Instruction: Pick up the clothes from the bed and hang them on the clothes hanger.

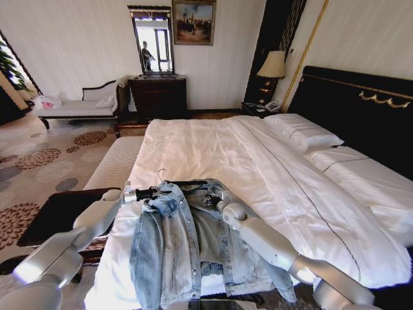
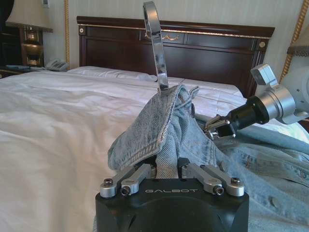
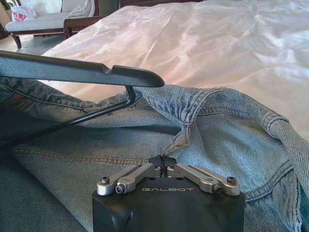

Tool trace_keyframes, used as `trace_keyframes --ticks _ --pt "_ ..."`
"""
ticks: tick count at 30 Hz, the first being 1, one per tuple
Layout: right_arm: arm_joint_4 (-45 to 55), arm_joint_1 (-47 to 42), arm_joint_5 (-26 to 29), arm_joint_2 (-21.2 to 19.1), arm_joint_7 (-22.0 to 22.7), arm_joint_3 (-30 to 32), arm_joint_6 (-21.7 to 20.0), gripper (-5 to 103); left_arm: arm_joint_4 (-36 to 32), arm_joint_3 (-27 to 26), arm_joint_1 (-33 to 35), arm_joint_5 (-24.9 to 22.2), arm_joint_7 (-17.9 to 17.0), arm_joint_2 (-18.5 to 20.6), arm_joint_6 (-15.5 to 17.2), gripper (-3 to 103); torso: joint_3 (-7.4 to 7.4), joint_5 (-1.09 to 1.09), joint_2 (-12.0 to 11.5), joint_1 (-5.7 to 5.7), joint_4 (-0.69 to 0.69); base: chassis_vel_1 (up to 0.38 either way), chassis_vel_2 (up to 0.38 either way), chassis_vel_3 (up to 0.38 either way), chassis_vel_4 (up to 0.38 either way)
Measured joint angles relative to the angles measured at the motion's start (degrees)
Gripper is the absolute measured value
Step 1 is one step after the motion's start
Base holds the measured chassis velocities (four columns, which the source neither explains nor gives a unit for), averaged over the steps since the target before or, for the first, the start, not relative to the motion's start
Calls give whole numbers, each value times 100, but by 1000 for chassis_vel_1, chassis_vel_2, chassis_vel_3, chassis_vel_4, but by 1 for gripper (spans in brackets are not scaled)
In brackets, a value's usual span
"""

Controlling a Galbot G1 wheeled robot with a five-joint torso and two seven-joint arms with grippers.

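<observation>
Lying rumpled, the light-blue jacket (image 1: 193, 239) is pinched by left gripper (image 2: 167, 166) and right gripper (image 3: 162, 161).

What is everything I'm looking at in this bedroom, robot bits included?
Denim jacket: one, light blue, spread at the foot of the bed.
Coat hanger: one, black with a metal hook, inside the jacket's collar.
Bed: one, white sheets, black headboard.
Pillows: two, white, by the headboard.
Lamps: two, cream shades, by the bed.
Bench: one, pale, by the far wall.
Dresser: one, dark wood, below a mirror.
Painting: one, framed, on the wall.
Left pincer: one, silver, shut on the jacket's collar.
Right pincer: one, silver, shut, at the jacket's fabric.
</observation>
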Motion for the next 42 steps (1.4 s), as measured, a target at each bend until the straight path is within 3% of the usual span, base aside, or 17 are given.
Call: trace_keyframes --ticks 2,12,15,23,31,36,42 --pt "-4 2 -20 5 11 16 24 1 17 1 -3 -11 9 40 0 18 0 0 0 0 0 0 0 0 0" --pt "66 20 19 -55 60 116 45 0 9 -25 65 -44 43 96 0 18 0 0 0 0 1 0 0 0 0" --pt "61 64 -253 -142 20 218 137 0 -87 -41 174 -5 125 184 15 18 -1 1 0 0 0 0 0 0 0" --pt "212 277 -321 -328 -19 236 181 0 -113 -67 307 91 173 216 18 18 -1 0 0 0 0 0 0 0 0" --pt "989 417 296 -556 103 196 49 0 -45 3 183 143 125 110 98 17 0 1 0 0 5 0 0 0 0" --pt "1706 428 813 -667 341 170 -124 0 98 217 -93 139 21 -164 203 17 0 1 0 0 2 0 0 0 0" --pt "2015 371 982 -735 425 143 -170 0 224 305 -272 88 -124 -404 255 17 0 1 0 0 1 0 0 0 0"
